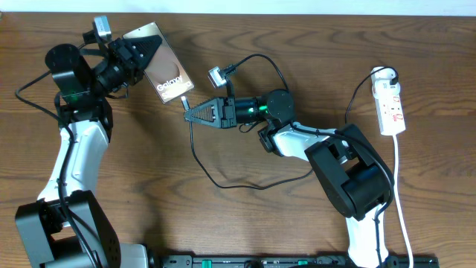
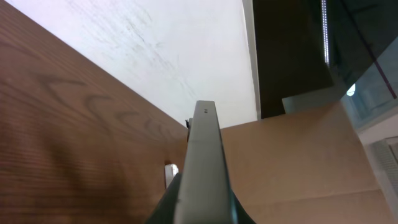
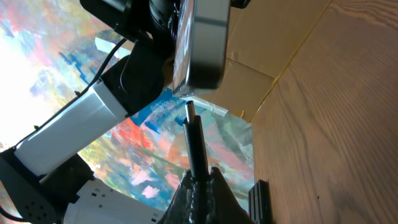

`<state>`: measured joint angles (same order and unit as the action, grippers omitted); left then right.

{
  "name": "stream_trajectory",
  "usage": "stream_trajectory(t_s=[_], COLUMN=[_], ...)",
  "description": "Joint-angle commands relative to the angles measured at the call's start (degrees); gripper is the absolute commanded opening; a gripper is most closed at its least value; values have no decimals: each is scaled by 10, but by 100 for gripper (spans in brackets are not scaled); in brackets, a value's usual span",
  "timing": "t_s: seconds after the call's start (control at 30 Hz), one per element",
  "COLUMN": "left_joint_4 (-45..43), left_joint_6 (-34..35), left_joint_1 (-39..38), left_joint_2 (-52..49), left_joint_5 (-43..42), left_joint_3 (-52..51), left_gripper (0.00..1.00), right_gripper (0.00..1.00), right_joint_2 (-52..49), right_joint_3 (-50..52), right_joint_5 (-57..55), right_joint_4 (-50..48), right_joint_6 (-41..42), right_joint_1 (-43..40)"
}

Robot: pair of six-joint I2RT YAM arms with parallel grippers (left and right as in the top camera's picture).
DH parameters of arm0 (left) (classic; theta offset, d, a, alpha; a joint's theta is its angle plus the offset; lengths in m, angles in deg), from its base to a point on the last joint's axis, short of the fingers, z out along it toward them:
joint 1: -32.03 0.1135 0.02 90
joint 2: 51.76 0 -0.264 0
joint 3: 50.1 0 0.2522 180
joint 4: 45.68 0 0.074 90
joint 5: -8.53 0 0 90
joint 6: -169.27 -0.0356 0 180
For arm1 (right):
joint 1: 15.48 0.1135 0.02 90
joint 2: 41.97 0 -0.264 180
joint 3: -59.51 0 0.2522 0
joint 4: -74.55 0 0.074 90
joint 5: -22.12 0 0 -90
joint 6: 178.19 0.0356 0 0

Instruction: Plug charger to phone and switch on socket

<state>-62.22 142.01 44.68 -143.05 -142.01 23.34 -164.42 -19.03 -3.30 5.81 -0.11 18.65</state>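
Observation:
My left gripper [image 1: 151, 53] is shut on the phone [image 1: 171, 80] and holds it tilted at the back left, its "Galaxy" label end towards the right arm. In the left wrist view the phone [image 2: 204, 149] shows edge-on between the jaws [image 2: 202, 211]. My right gripper [image 1: 192, 113] is shut on the charger [image 1: 187, 103] near its plug tip. In the right wrist view the plug [image 3: 194, 140] sticks up from the jaws [image 3: 199, 183], its tip just below the phone's bottom edge [image 3: 205, 43]; I cannot tell if they touch. The white socket [image 1: 392, 104] lies at the far right.
The charger's cable loops over the table [image 1: 223, 182] and under the right arm to the white socket. A white cable [image 1: 401, 193] runs from the socket towards the front edge. The left arm [image 3: 93, 118] fills the left of the right wrist view.

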Motion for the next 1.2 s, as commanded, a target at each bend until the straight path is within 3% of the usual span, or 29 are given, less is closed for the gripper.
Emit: stream_trajectory(t_s=[0.0,1.17], left_joint_4=[-9,-11], left_joint_6=[-7,-27], left_joint_1=[-2,0], left_joint_2=[4,4], left_joint_5=[-20,-5], left_joint_3=[4,4], left_gripper=[8,7], right_gripper=[1,1], right_joint_2=[2,2], right_joint_3=[-8,-8], right_joint_5=[-4,-3], right_joint_4=[-2,-2], right_joint_6=[-3,-2], right_joint_1=[4,3])
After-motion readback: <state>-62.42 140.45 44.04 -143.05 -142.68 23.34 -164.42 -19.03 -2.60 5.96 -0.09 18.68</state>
